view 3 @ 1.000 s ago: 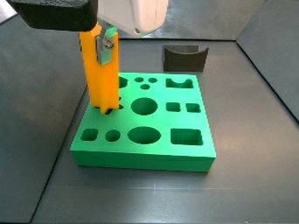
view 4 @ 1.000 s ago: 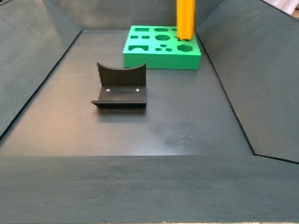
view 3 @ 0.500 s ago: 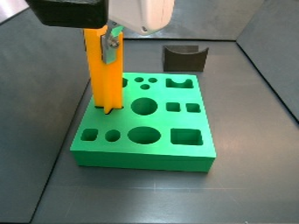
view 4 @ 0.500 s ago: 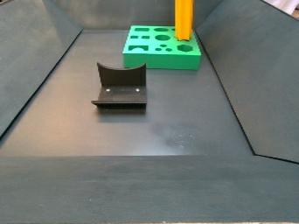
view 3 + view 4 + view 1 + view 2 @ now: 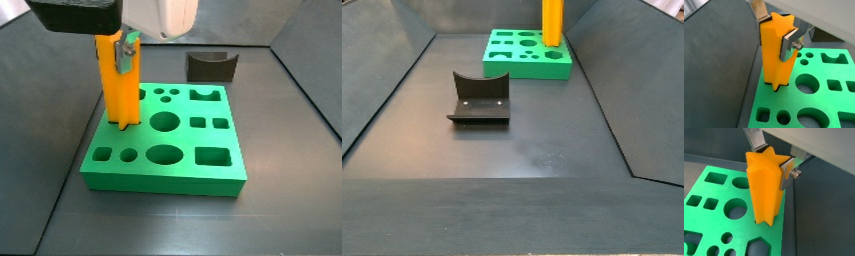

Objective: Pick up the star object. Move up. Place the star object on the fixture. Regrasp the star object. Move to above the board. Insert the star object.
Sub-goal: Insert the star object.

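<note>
- Nothing has visibly moved since half a second ago: the star object (image 5: 116,82) is held at the same height over the board's hole in both side views, while against the picture a second ago it has shifted very slightly sideways.
- Upright and orange-yellow, the star object (image 5: 776,52) has its lower end just over the star-shaped hole near one edge of the board (image 5: 817,107); its upper end remains well above the green surface.
- In both wrist views the gripper (image 5: 772,159) is closed on the upper part of the star object (image 5: 765,189), with one silver finger (image 5: 790,45) flat against a ridged face and the opposite finger (image 5: 754,138) at the far side of the star.
- In a side view the gripper (image 5: 115,44) hangs over the board's left side, its dark body and white arm housing above the bar.
- The board (image 5: 167,140) lies flat on the dark floor, its round, square and oval holes open.
- In a side view the board (image 5: 528,53) sits at the far end of the bin, with the star object (image 5: 553,22) rising over its right edge.
- The fixture (image 5: 478,97) stands on the floor, well apart from the board and nearer the camera in that view; in a side view the fixture (image 5: 210,66) is behind the board's far right corner.
</note>
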